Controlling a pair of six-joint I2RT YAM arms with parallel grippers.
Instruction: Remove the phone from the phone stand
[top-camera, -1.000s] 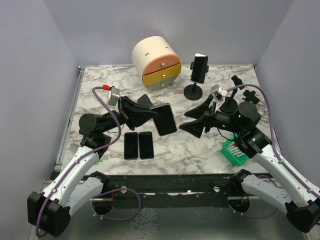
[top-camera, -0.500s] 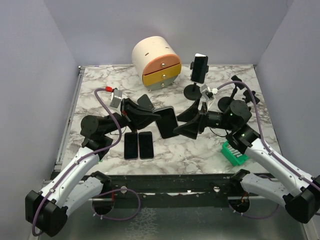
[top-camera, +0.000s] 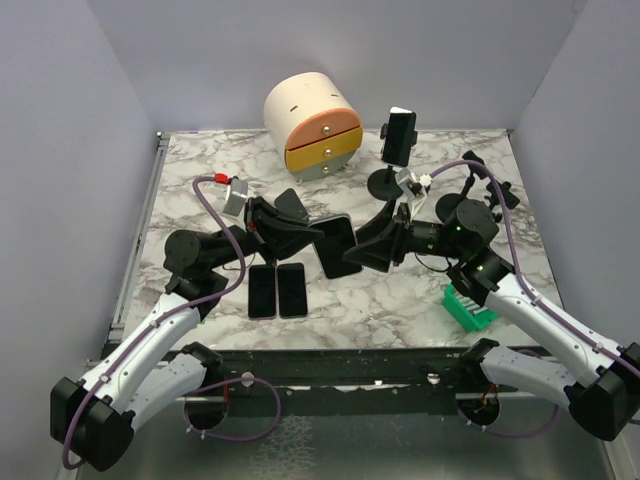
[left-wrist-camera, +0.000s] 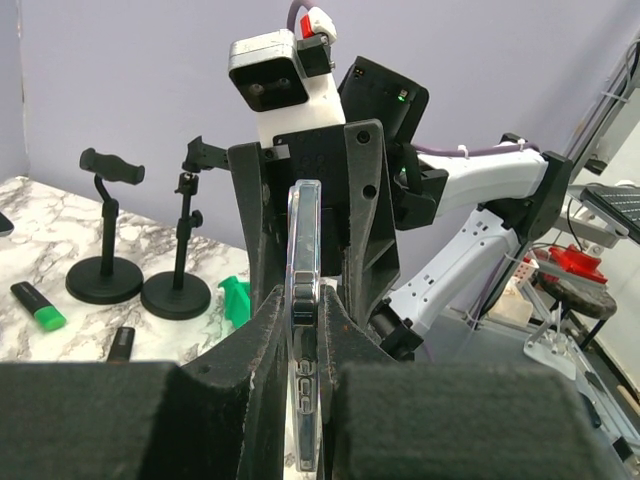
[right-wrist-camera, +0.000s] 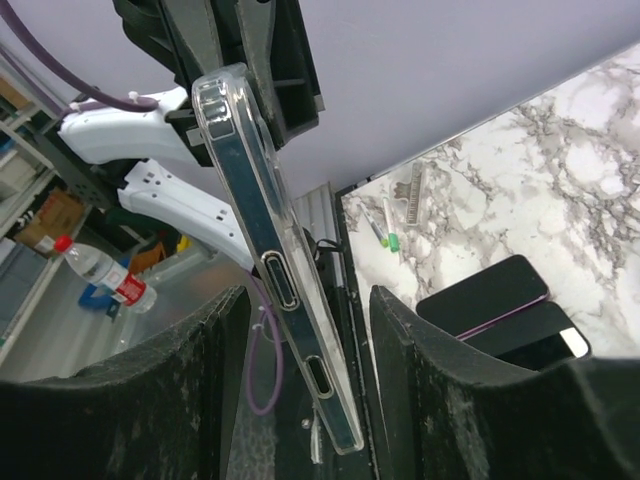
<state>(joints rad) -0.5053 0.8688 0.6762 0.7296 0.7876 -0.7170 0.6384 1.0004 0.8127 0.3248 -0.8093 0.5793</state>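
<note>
**Phone held in mid-air between the two arms, hand-over about to close**

The held phone (top-camera: 339, 245) is clear of any stand, hanging above the middle of the counter (top-camera: 400, 305). The left pincer (left-wrist-camera: 303, 300) is clamped on it: in the left wrist view the phone shows edge-on, with a finger pressed against each flat face. From above, its long axis runs roughly near-to-far with a slight tilt, and its free part points toward the right arm.

The right pincer (top-camera: 366, 248) meets it from the opposite side. In the right wrist view its jaws are spread, one on each side of the phone's thin edge, with a gap showing on both sides. It straddles the phone but does not grip it. The phone lies directly between the right fingers, its faces turned toward the pads, so squeezing shut looks like all the next move needs. The left would release only after that.

A second phone (top-camera: 401, 135) sits clipped upright in a phone stand (top-camera: 386, 180) at the back of the counter, beside a drawer unit (top-camera: 312, 125). The right arm is the nearer one to it. Two dark phones (top-camera: 276, 290) lie flat side by side on the counter in front of the left arm.
</note>
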